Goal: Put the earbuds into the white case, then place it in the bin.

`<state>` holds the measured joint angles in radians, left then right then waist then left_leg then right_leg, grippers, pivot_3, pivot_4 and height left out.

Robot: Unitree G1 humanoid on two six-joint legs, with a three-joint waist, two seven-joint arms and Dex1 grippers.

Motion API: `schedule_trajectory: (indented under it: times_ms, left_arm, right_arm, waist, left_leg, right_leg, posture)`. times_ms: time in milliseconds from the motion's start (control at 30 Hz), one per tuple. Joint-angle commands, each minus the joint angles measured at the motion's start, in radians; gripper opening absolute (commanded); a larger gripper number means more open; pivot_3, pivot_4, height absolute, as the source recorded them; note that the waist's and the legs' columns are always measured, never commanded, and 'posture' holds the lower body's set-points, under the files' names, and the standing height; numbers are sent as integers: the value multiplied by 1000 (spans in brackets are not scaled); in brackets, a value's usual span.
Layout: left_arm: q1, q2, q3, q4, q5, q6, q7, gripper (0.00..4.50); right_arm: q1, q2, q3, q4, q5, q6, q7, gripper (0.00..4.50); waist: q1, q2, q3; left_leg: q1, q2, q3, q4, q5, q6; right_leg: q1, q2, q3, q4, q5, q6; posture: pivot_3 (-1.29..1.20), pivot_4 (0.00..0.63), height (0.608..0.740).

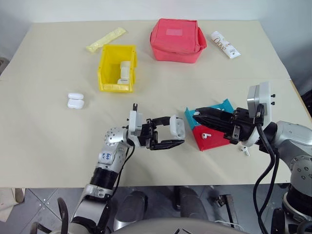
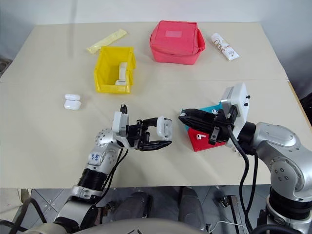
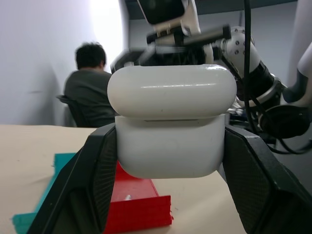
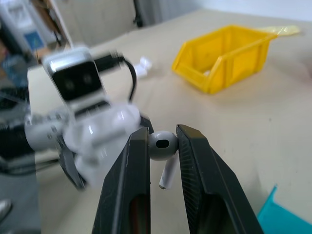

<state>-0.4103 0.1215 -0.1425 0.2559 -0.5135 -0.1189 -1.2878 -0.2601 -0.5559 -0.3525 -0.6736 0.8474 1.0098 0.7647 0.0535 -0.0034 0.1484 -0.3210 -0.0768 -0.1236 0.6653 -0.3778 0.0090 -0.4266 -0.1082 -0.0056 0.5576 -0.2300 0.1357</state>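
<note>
Here the left gripper (image 1: 173,135) hangs above the middle of the table's (image 1: 48,126) near edge, clamped tight on a white case (image 1: 177,126) — in the left wrist view the case (image 3: 171,119) sits squarely between the two black fingers (image 3: 95,170), its lid not quite flush with the body; the right gripper (image 1: 196,117) faces it from the right, just beside it, its jaws narrow and pinching one earbud (image 4: 162,145) by the head, stem hanging free.

Below the right gripper, towards the near right part of the table, lie a red tray (image 1: 210,139) and a blue tray (image 1: 222,106), touching each other; a second earbud (image 1: 205,135) rests in the red tray, and another (image 1: 244,150) lies on the table just beside that tray, near the front edge.

The yellow bin (image 1: 117,68) stands well apart, left of centre towards the far edge, with white cases (image 1: 124,72) inside; one more case lies nearer the left edge; a red pouch (image 1: 176,40) sits at the far edge, with a white tube (image 1: 225,45) to its right and a yellow packet (image 1: 105,39) to its left — a person (image 3: 90,87) sits beyond the table, back turned.
</note>
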Motion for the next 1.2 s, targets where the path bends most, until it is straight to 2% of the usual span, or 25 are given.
schedule_trajectory:
  times_ms: [33,267,633,900,1200]
  left_arm:
    - [-60,-22,15,54,-18,-27,-55,2789]
    - [-108,-45,28,81,-26,-8,-99,2789]
    - [-152,-59,55,54,-44,46,-102,2789]
    - [-161,-75,66,28,-57,84,-102,2789]
    - [-215,-104,102,80,-57,72,-88,2789]
  right_arm:
    - [7,48,14,-81,93,-29,-86,437]
    - [44,60,93,-80,74,-123,-136,437]
    - [72,56,206,-17,-9,-268,-123,437]
    - [123,72,287,39,-96,-412,-91,437]
    - [208,50,340,64,-156,-546,-11,437]
  waist:
    - [0,0,0]
    - [-3,0,0]
    - [-4,0,0]
    - [-4,0,0]
    - [-5,0,0]
  left_leg:
    - [0,0,0,0,0,0]
    - [0,0,0,0,0,0]
    - [0,0,0,0,0,0]
    - [0,0,0,0,0,0]
    - [0,0,0,0,0,0]
  right_leg:
    - [0,0,0,0,0,0]
    - [0,0,0,0,0,1]
    - [0,1,0,0,0,1]
    - [0,1,0,0,0,0]
    - [0,1,0,0,0,1]
  posture:
    - [0,150,740]
    - [0,150,740]
    - [0,150,740]
    - [0,150,740]
    - [0,150,740]
